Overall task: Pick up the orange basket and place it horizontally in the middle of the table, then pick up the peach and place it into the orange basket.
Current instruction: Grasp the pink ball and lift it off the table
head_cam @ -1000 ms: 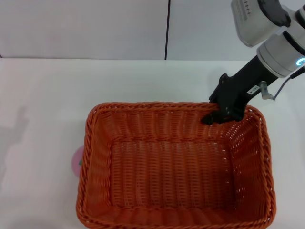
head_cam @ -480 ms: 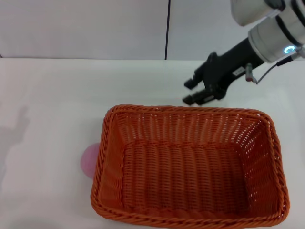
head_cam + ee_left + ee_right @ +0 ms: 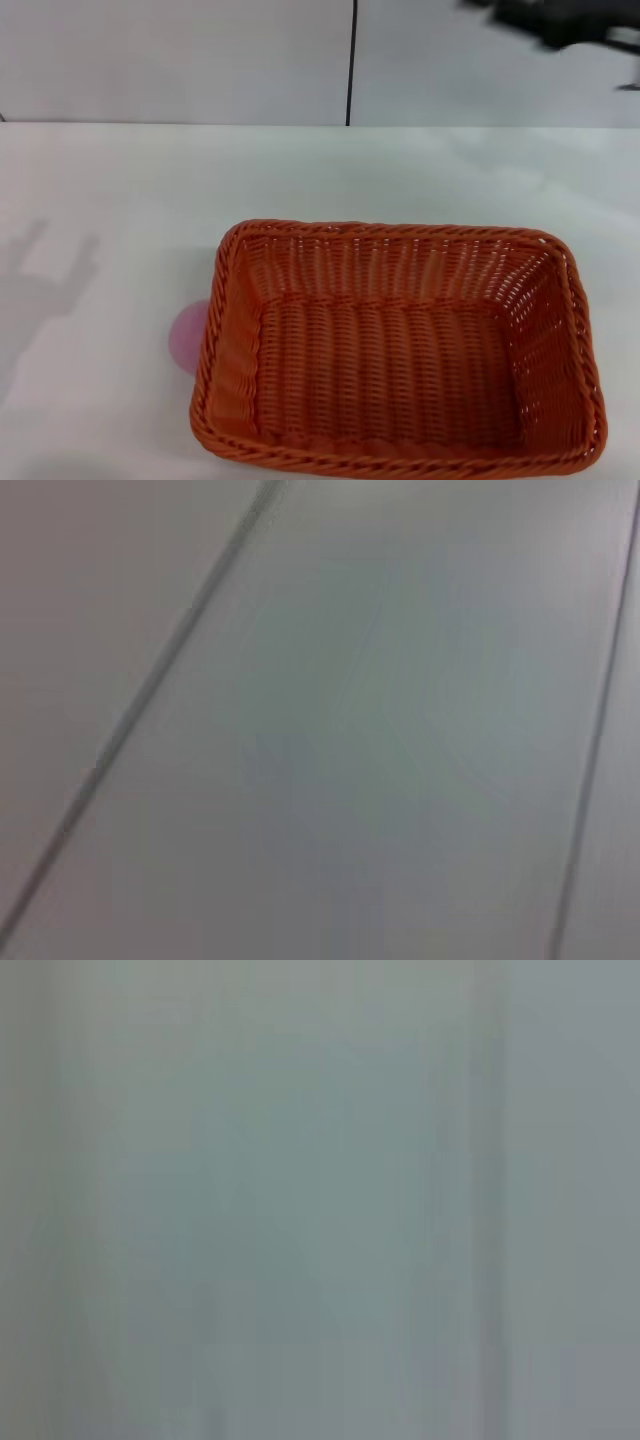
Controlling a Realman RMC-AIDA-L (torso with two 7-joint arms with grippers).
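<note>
Orange basket (image 3: 400,350) is seen set flat on the table (image 3: 110,190), long side across | peach (image 3: 188,336) is half hidden, touching its left wall | right gripper (image 3: 560,20) is blurred at the top edge, grip state cannot be told | left gripper is unseen

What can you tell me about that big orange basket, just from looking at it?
The orange basket is a large rectangular one that looks like woven wicker, with sloping slatted sides and a braided rim. It sits upright and empty on the white table, long side across the view, toward the near right. Nothing grips it. The pink peach lies against its left wall, half hidden by the rim; whether they touch is unclear.
</note>
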